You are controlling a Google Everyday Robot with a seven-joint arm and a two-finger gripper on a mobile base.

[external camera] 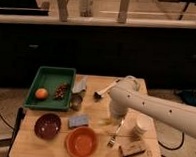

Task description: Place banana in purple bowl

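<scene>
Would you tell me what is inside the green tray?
An orange and a brown cluster lie in the green tray; the floor beneath them is covered. The hand is low over the table's middle, largely behind the arm.

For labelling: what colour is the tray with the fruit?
The tray is green (camera view); the gripper is low over the table's middle.

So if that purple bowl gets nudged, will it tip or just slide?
The purple bowl looks low and wide, so it would likely slide rather than tip. It looks empty, so it is probably light and may scoot on the smooth table. The hand hangs low near the fork, apart from the bowl.
</scene>
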